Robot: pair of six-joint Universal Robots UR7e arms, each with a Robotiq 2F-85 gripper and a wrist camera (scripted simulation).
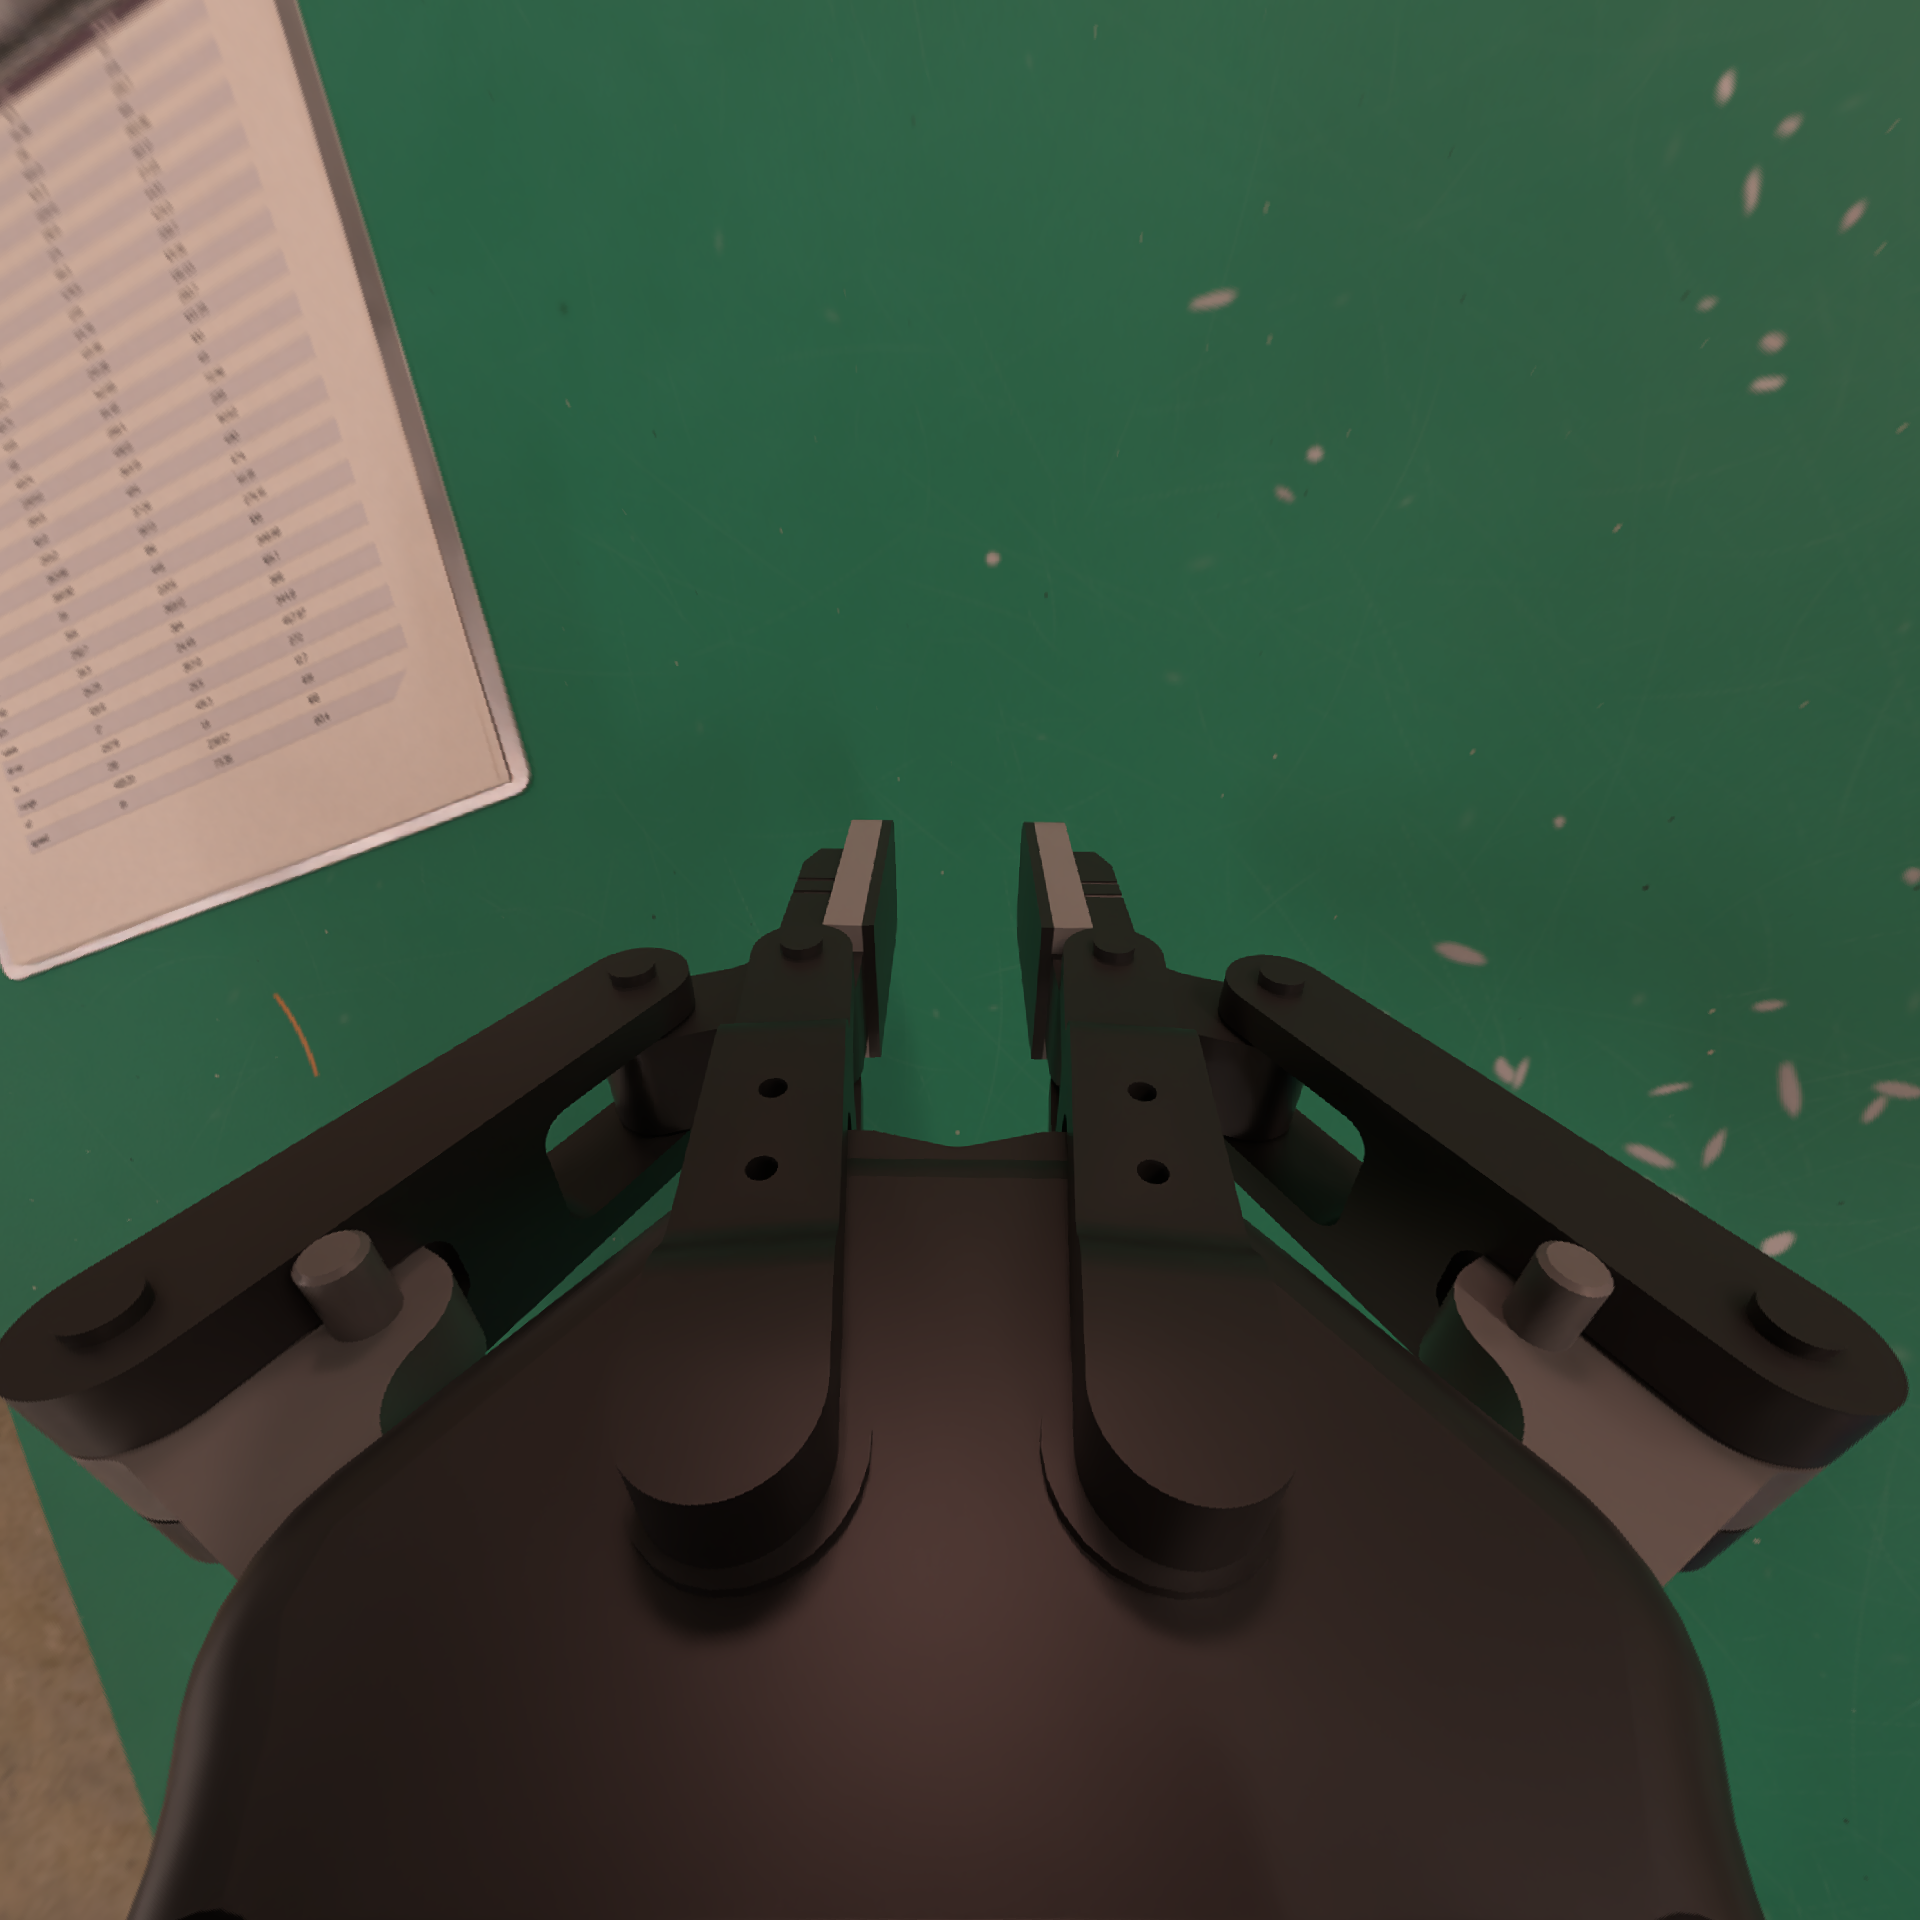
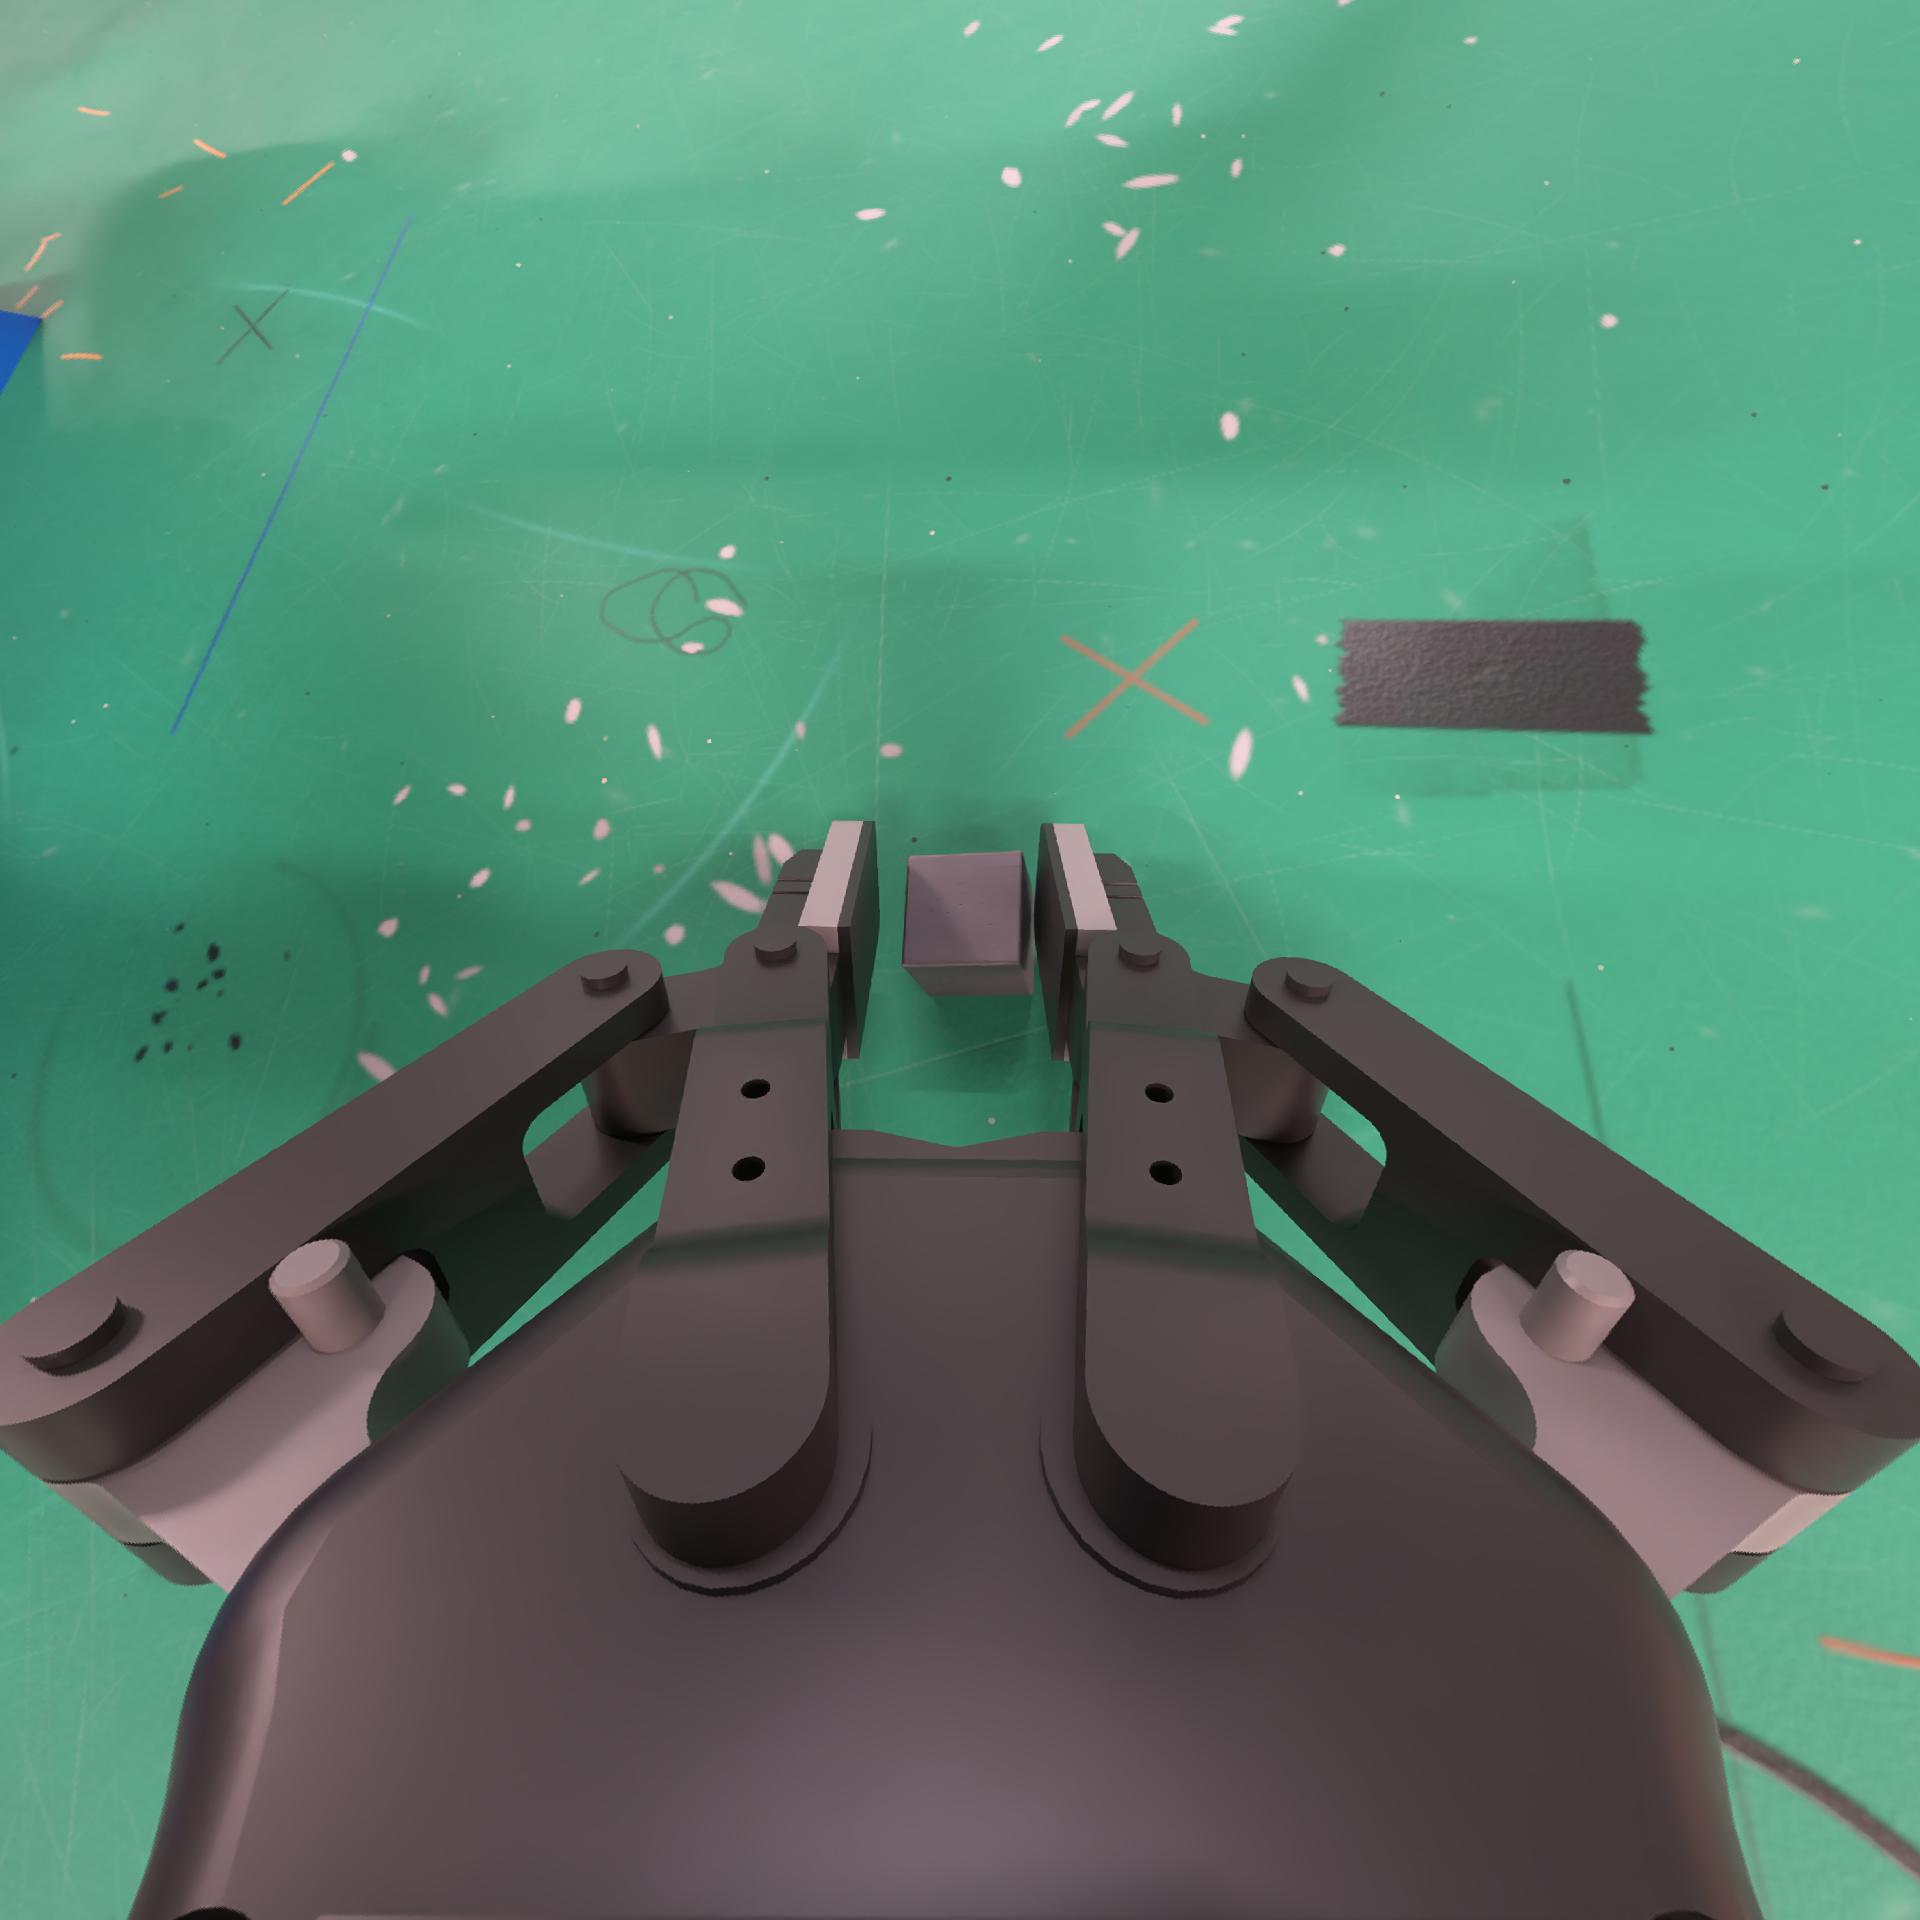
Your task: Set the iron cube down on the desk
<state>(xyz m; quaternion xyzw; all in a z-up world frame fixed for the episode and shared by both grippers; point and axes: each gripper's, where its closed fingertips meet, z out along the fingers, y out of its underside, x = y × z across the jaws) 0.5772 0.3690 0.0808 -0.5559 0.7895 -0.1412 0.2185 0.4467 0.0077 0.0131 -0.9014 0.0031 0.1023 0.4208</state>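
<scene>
- My right gripper stands parted, the iron cube between its pads with a sliver of green showing on each side (touching neither, as far as I can see).
- The cube appears to sit on the green desk; a strip of dark tape lies at two o'clock.
- My left gripper hangs spread and empty; a printed sheet lies at ten o'clock.
</scene>
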